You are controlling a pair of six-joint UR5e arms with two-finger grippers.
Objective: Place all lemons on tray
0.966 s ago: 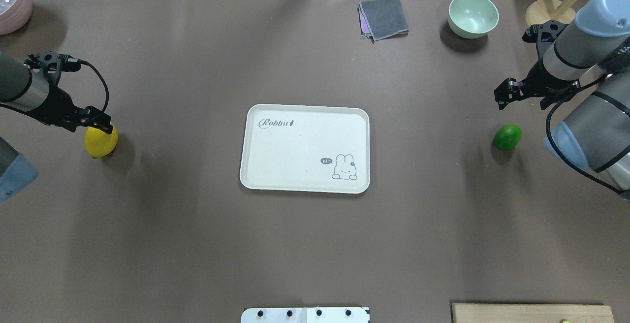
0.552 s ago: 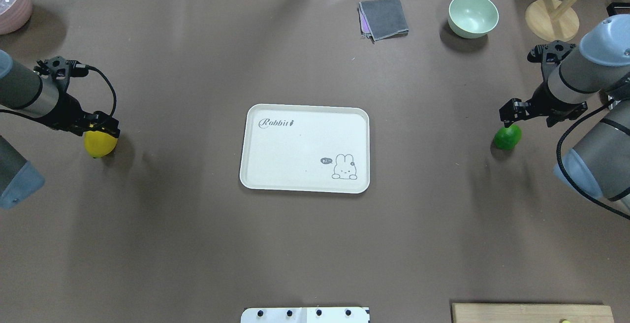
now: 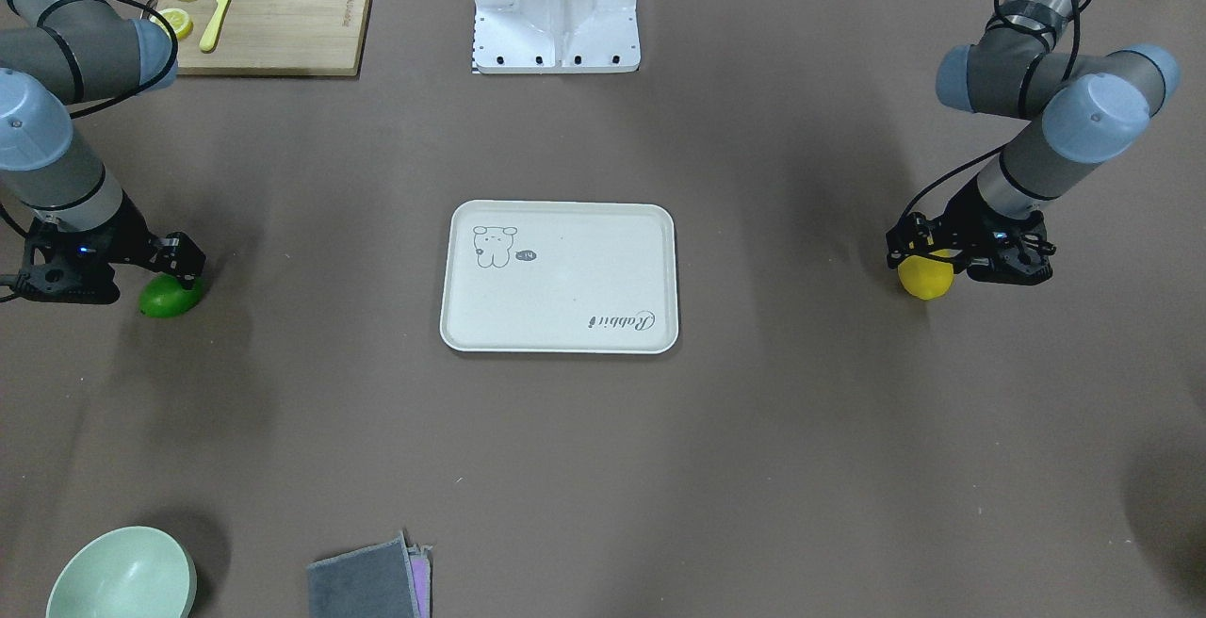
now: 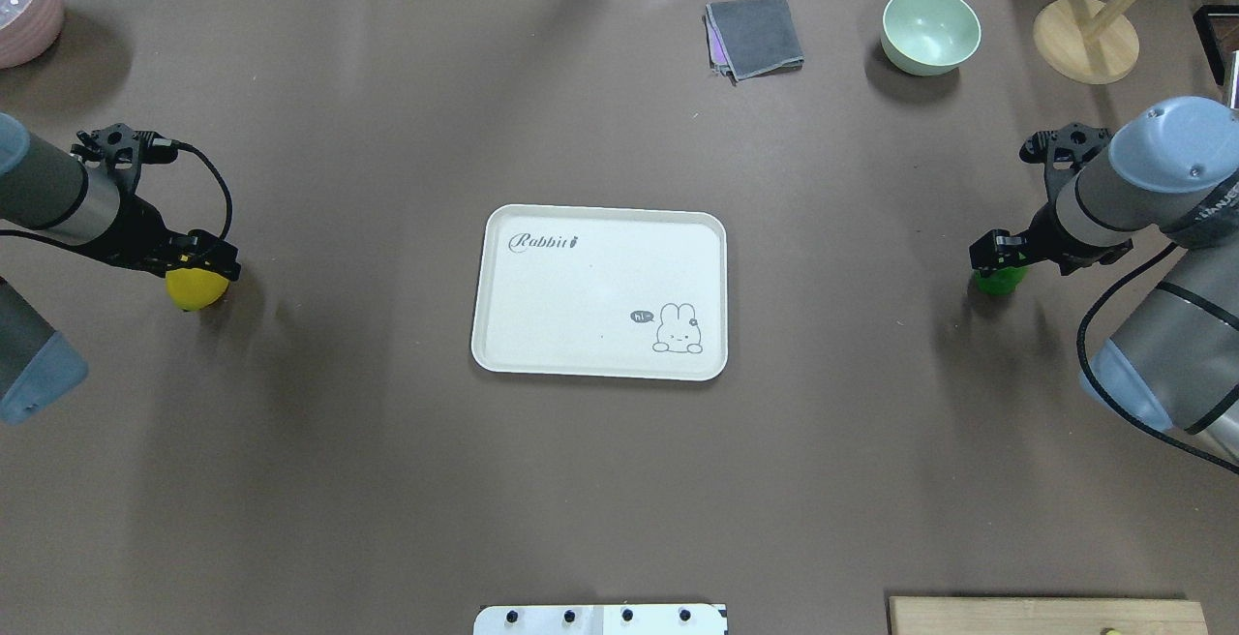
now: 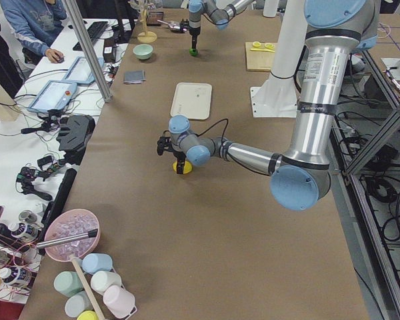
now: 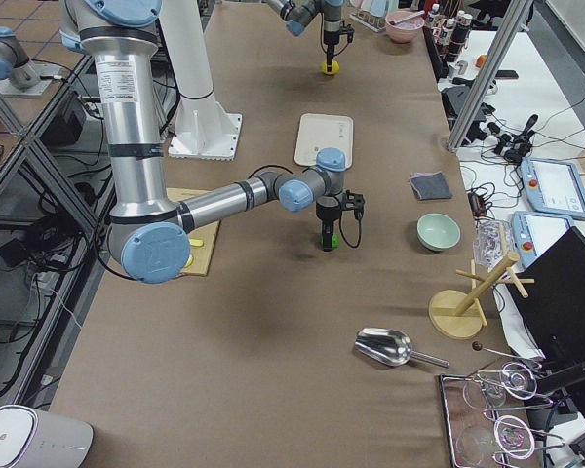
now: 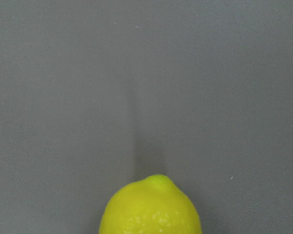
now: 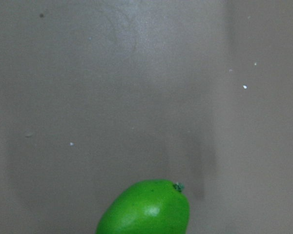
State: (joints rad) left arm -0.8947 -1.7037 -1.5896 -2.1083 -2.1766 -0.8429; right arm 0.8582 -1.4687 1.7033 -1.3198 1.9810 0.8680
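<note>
The cream tray point(image 4: 600, 291) lies in the middle of the table with nothing on it; it also shows in the front-facing view point(image 3: 565, 288). The yellow lemon point(image 4: 196, 290) rests on the table at the far left, seen close in the left wrist view point(image 7: 151, 209). My left gripper point(image 4: 203, 257) is open, right over it, jaws straddling its top point(image 3: 923, 281). The green lemon point(image 4: 1000, 281) rests on the table at the far right, seen close in the right wrist view point(image 8: 144, 209). My right gripper point(image 4: 997, 256) is open, low over it point(image 3: 170, 299).
A pale green bowl point(image 4: 930, 30), a folded grey cloth point(image 4: 755, 35) and a round wooden stand base point(image 4: 1084, 40) sit at the far edge. A wooden cutting board point(image 3: 273, 1) with lemon slices and a yellow knife lies near the robot base. A pink bowl point(image 4: 24, 11) stands far left.
Both grippers have come down onto their lemons. The right one moved toward me and down over the green lemon; the left one sank lower over the yellow lemon. Neither lemon has moved.
</note>
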